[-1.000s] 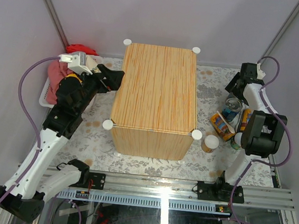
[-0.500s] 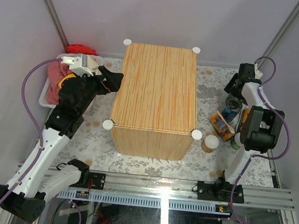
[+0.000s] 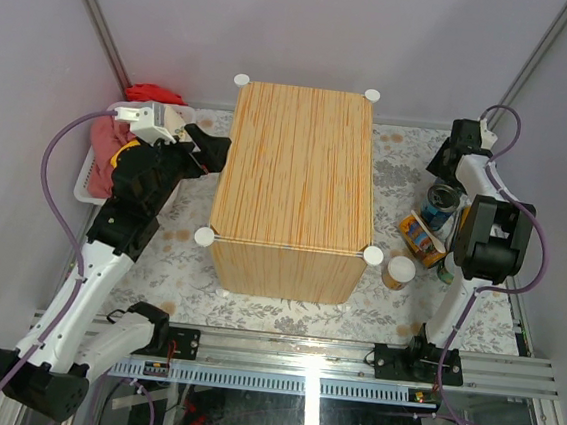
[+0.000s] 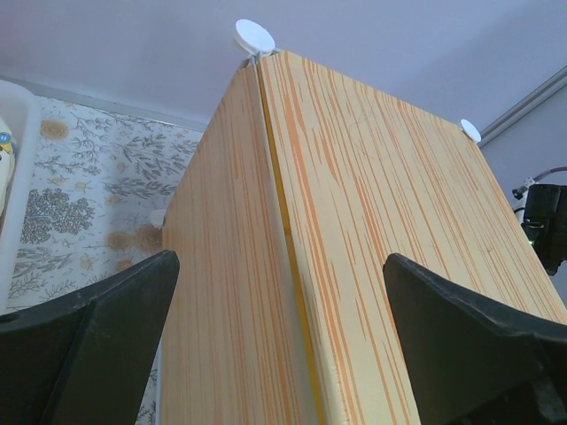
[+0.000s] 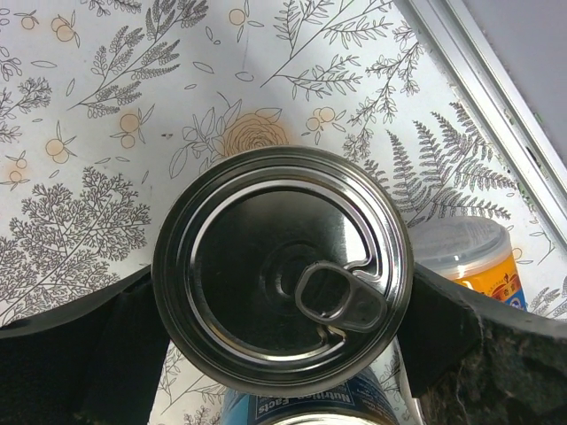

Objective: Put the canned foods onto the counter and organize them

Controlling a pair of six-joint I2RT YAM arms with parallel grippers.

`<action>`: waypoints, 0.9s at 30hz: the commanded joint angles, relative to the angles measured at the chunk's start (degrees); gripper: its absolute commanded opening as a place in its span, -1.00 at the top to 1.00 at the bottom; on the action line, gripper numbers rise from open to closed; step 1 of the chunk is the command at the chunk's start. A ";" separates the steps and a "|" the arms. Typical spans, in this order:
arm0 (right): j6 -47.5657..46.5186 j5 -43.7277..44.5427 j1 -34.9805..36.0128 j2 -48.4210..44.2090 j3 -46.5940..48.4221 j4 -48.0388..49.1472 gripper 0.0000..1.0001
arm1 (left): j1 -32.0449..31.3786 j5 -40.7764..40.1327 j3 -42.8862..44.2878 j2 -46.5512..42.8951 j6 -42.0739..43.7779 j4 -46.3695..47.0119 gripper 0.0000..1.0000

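Note:
The counter (image 3: 297,174), a light wood-grain box with white corner knobs, stands mid-table and fills the left wrist view (image 4: 354,221). My left gripper (image 3: 214,150) is open and empty at its upper left edge (image 4: 279,261). My right gripper (image 3: 445,168) is down over a silver-topped blue can (image 3: 442,200). Its fingers are open around that can (image 5: 282,270). A second blue-labelled can (image 5: 301,409) shows just below it. An orange can (image 3: 422,238) lies on its side. A white-lidded can (image 3: 399,272) stands near the counter's front right corner. Another white-lidded can (image 5: 465,257) is beside the silver-topped one.
A floral mat (image 3: 184,253) covers the floor around the counter. A white basket (image 3: 84,181) with pink cloth (image 3: 108,140) and a red cloth (image 3: 154,93) sits far left. More cans (image 3: 465,225) crowd the right edge by a metal rail (image 5: 496,97).
The left arm drew back slightly along the counter's left edge. The right wrist shifted a little over the silver-topped can. The can has not moved.

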 commanded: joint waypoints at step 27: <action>-9.32 0.14 0.99 -15.06 -6.64 21.90 1.00 | 0.71 -1.28 -0.80 -2.48 0.58 4.76 -1.00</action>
